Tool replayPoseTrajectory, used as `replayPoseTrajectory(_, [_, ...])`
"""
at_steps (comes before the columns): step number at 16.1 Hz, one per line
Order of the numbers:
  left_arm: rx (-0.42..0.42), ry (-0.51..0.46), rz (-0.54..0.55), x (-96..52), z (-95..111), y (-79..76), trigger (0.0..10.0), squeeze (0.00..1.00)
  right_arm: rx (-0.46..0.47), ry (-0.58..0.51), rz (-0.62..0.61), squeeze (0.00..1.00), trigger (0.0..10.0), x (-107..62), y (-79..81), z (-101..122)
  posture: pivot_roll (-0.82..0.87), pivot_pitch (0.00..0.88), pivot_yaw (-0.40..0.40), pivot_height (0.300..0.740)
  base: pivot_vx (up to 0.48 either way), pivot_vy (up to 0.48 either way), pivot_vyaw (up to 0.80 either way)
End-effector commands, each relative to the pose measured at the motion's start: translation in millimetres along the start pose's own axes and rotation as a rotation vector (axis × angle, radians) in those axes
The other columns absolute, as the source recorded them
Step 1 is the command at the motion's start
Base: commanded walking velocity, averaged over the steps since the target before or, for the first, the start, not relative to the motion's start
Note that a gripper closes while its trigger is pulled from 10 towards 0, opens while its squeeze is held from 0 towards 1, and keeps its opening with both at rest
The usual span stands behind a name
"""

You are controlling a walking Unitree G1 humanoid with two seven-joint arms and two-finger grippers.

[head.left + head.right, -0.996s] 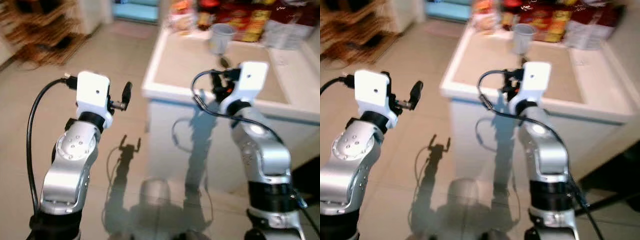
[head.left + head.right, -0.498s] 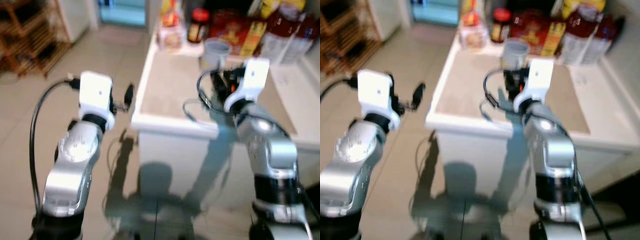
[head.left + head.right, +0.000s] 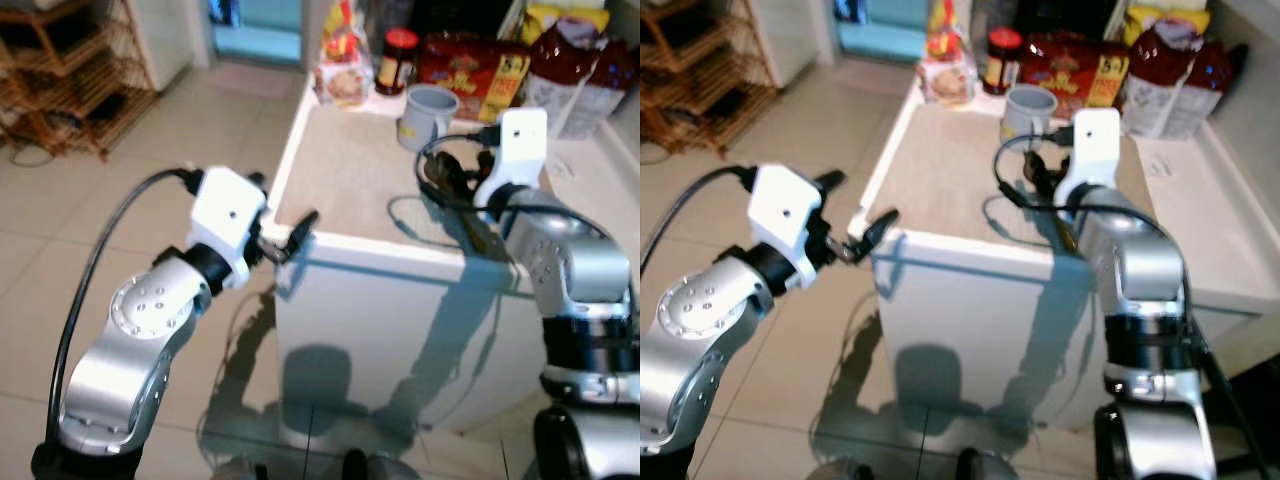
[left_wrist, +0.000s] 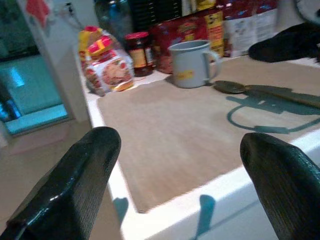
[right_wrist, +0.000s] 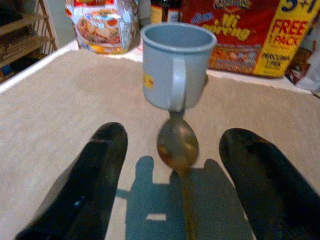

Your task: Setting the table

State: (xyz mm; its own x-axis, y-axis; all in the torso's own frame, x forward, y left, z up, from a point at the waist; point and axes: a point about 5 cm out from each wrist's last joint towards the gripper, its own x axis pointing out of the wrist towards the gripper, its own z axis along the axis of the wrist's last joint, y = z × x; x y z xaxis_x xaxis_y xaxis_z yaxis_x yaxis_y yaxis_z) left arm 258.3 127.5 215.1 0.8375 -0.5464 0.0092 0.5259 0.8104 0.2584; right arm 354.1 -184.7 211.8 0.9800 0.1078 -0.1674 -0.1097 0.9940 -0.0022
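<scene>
Spoon [image 5: 178, 145] before mug [image 5: 175, 65], right gripper [image 5: 172, 177] astride

My left arm is bent at seven o'clock, its left gripper [image 3: 297, 232] reaching toward one o'clock with fingers [image 4: 75, 185] spread. My right arm rises at four o'clock; the right gripper [image 5: 172, 172] points to twelve, fingers parted wide.

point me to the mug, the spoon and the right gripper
mug [image 5: 175, 67], right wrist view, on its side wall by the handle.
spoon [image 5: 178, 146], right wrist view, on its bowl.
right gripper [image 5: 172, 187], right wrist view, midway between its two open black fingers.
</scene>
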Motion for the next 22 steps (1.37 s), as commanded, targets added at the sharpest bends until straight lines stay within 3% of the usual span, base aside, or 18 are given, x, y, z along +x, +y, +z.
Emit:
replayPoseTrajectory(1, [-0.004, 0.007, -0.052, 1.6, 0.8, -7.0, 10.0, 0.0, 0.008, 0.036, -0.018, 1.0, 10.0, 2.9, -9.8, 0.4, 0.02, 0.093, -0.064, 0.74, 0.0, 0.0, 0.0])
replayPoseTrajectory(2, [-0.003, 0.005, -0.066, 2.7, 1.4, -8.8, 10.0, 0.0, 0.013, 0.061, -0.005, 1.0, 10.0, 6.2, -9.6, -0.8, 0.02, 0.089, -0.063, 0.74, 0.0, 0.0, 0.0])
replayPoseTrajectory(3, [-0.001, 0.006, -0.079, 3.1, 2.3, -10.1, 10.0, 0.0, 0.013, 0.089, 0.009, 0.91, 10.0, 9.4, -8.7, -3.1, 0.02, 0.085, -0.066, 0.74, 0.0, 0.0, 0.0])
replayPoseTrajectory(4, [-0.003, 0.008, -0.09, 2.8, 3.6, -10.6, 10.0, 0.0, 0.022, 0.111, 0.033, 0.0, 10.0, 12.5, -7.3, -5.2, 0.02, 0.083, -0.067, 0.74, 0.0, 0.0, 0.0])
replayPoseTrajectory(6, [-0.01, 0.014, -0.104, 2.3, 4.2, -10.9, 10.0, 0.0, 0.082, 0.148, 0.072, 0.0, 10.0, 17.1, -4.7, -9.5, 0.02, 0.078, -0.07, 0.74, 0.0, 0.0, 0.0])
replayPoseTrajectory(12, [-0.023, 0.021, -0.151, 0.1, 4.9, -17.7, 10.0, 0.0, 0.097, 0.18, 0.138, 0.0, 10.0, 28.5, 3.5, -15.4, 0.03, 0.07, -0.074, 0.74, 0.0, 0.0, 0.0])
replayPoseTrajectory(13, [-0.024, 0.021, -0.154, 0.6, 5.3, -18.0, 10.0, 0.0, 0.111, 0.194, 0.147, 0.0, 4.1, 30.0, 4.3, -18.5, 0.03, 0.071, -0.075, 0.74, 0.0, 0.0, 0.0])
replayPoseTrajectory(14, [-0.024, 0.021, -0.156, 0.8, 5.4, -18.1, 10.0, 0.0, 0.116, 0.201, 0.146, 0.0, 4.1, 30.4, 4.2, -19.8, 0.03, 0.071, -0.075, 0.74, 0.0, 0.0, 0.0])
replayPoseTrajectory(15, [-0.024, 0.024, -0.158, 0.6, 5.5, -18.4, 10.0, 0.0, 0.114, 0.214, 0.144, 0.0, 0.0, 32.1, 2.9, -23.5, 0.03, 0.072, -0.074, 0.74, 0.0, 0.0, 0.0])
replayPoseTrajectory(22, [-0.03, 0.03, -0.177, 0.1, 5.6, -21.0, 10.0, 0.0, 0.145, 0.258, 0.108, 0.0, 0.0, 33.5, -5.9, -30.0, 0.03, 0.077, -0.073, 0.74, 0.0, 0.0, 0.0])
